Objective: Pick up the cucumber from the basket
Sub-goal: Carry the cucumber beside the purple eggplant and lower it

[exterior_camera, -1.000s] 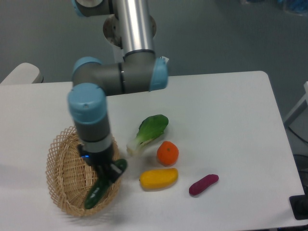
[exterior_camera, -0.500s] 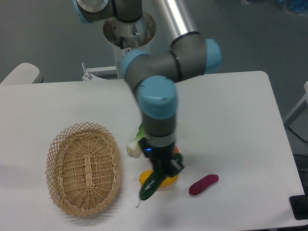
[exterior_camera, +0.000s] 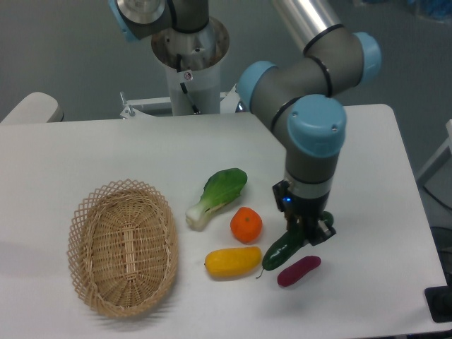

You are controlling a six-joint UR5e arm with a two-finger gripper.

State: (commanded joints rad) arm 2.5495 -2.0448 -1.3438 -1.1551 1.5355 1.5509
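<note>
My gripper (exterior_camera: 305,234) is shut on the dark green cucumber (exterior_camera: 281,251) and holds it tilted, its lower end well above the table, between the yellow fruit (exterior_camera: 233,261) and the purple vegetable (exterior_camera: 299,270). The woven wicker basket (exterior_camera: 92,282) lies at the front left with nothing in it, far left of the gripper.
A leafy bok choy (exterior_camera: 217,195) and an orange fruit (exterior_camera: 246,224) lie left of the gripper. The robot's base (exterior_camera: 189,53) stands at the back. The table's right edge (exterior_camera: 413,183) is to the right.
The arm has carried the cucumber out of the basket and rightward across the table, past the yellow fruit, to a spot beside the purple vegetable. The basket now holds nothing.
</note>
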